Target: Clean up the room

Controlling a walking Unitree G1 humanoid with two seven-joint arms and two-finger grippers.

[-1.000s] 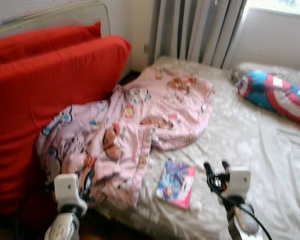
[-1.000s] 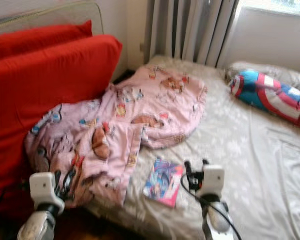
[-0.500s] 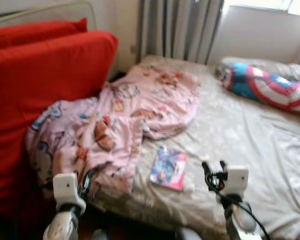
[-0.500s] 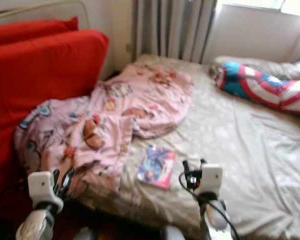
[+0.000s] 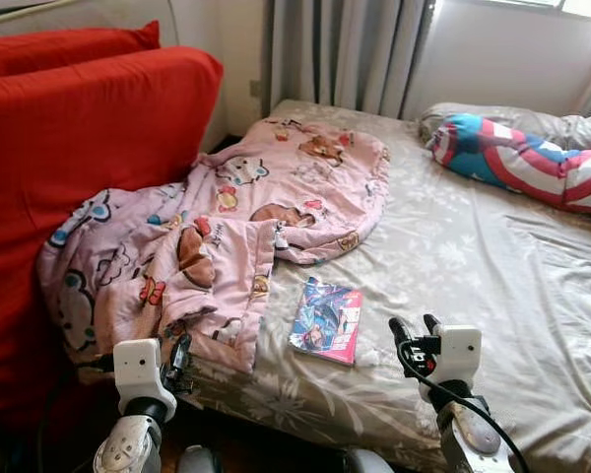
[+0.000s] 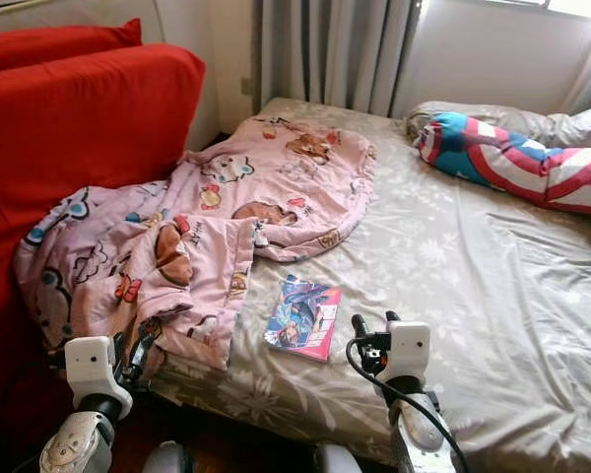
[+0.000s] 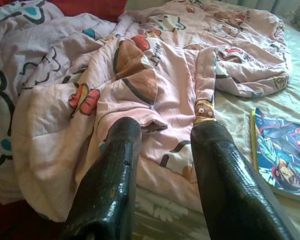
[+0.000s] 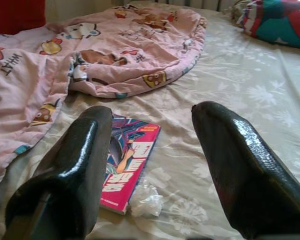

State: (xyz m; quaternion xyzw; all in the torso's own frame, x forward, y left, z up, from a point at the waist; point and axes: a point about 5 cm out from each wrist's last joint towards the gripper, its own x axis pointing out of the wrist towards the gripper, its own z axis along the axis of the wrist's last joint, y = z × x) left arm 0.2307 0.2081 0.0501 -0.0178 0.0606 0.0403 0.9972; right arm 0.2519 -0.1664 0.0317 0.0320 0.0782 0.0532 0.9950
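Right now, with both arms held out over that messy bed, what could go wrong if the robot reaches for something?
Three risks, as I judge it:
1. The comic book lies flat on the soft bedsheet, so the open right end effector might pinch sheet along with it.
2. A small crumpled wrapper beside the book could get knocked away.
3. The pink cartoon blanket hangs over the bed edge near the open left end effector and may snag.

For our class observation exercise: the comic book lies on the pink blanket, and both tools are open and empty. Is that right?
Not quite. The comic book lies on the bare bedsheet beside the pink blanket, as the left eye view shows. The left tool and right tool are indeed open and empty.
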